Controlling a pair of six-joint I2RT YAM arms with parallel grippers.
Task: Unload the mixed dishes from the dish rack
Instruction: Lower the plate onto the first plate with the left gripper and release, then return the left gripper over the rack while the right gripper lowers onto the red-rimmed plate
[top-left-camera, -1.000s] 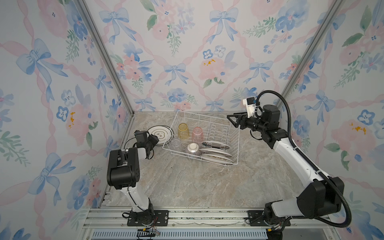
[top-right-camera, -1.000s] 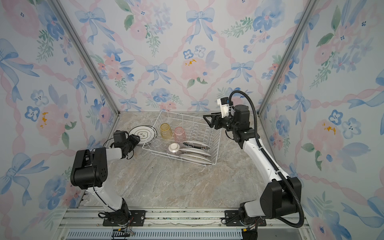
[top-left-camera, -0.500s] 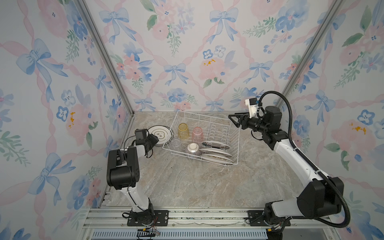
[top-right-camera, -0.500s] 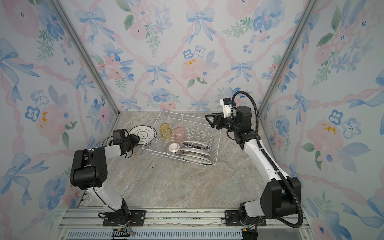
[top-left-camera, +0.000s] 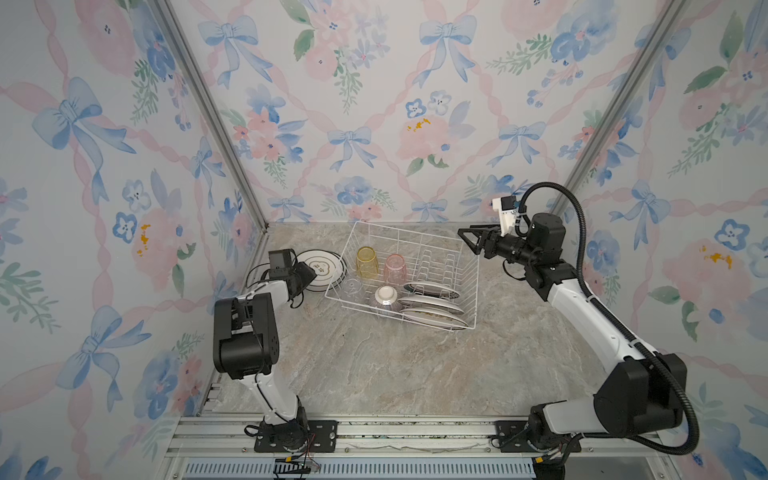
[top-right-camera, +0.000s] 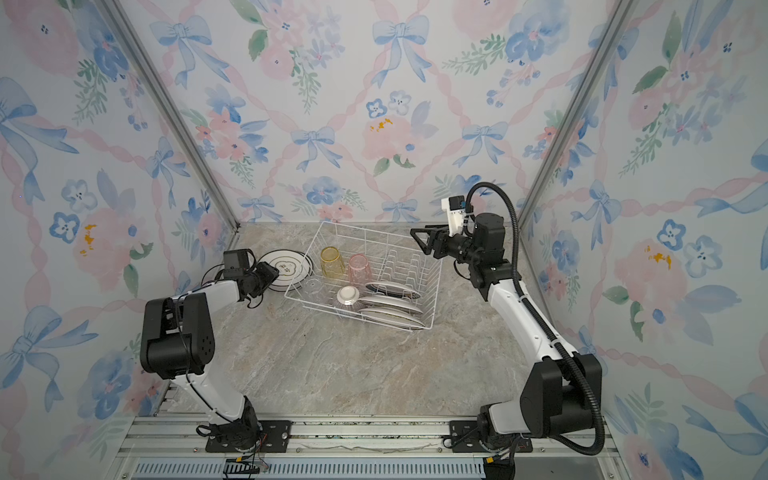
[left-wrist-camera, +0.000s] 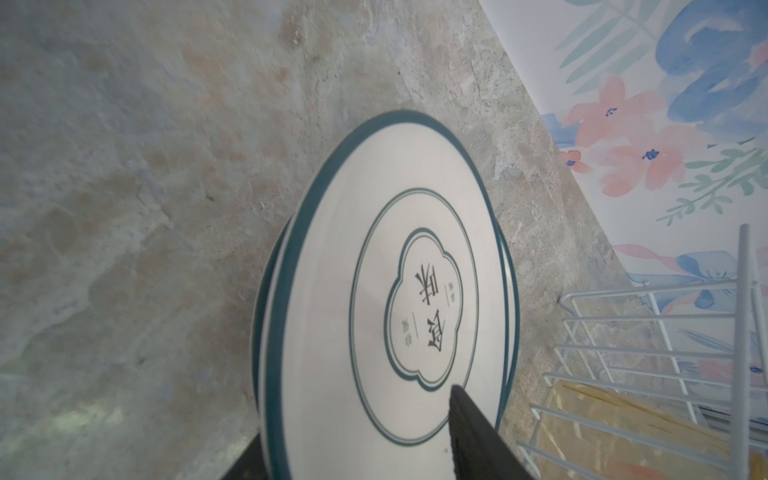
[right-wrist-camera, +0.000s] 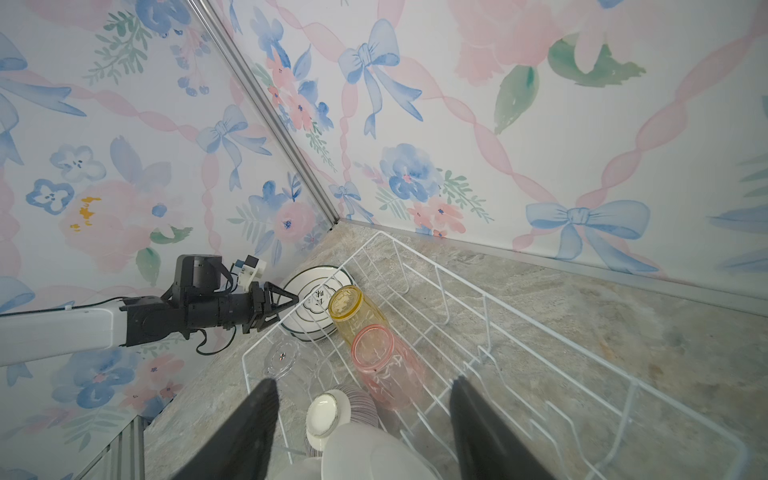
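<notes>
The white wire dish rack (top-left-camera: 477, 286) (top-right-camera: 437, 291) holds a yellow tumbler (top-left-camera: 367, 262) (right-wrist-camera: 347, 309), a pink tumbler (top-left-camera: 395, 268) (right-wrist-camera: 384, 365), a clear tumbler (top-left-camera: 352, 289), a ribbed bowl (top-left-camera: 385, 296) (right-wrist-camera: 328, 415) and three leaning plates (top-left-camera: 432, 305) (top-right-camera: 390, 303). Left of the rack, two green-rimmed plates (top-left-camera: 326, 268) (left-wrist-camera: 374, 291) lie stacked on the table. My left gripper (top-left-camera: 307, 274) (left-wrist-camera: 353, 424) is open and straddles the top plate's rim, one finger over its face. My right gripper (top-left-camera: 467, 241) (right-wrist-camera: 361, 382) hangs open and empty above the rack's far right corner.
Flowered walls close in the marble table (top-left-camera: 374, 365) at the back and on both sides. The plate stack sits near the back left corner. The rack's upright prongs (top-left-camera: 436, 266) stand bare in its right half.
Almost nothing differs. The left forearm has risen slightly by the plate stack, and the right wrist has shifted a touch to the right. Both jaws stand as before.
</notes>
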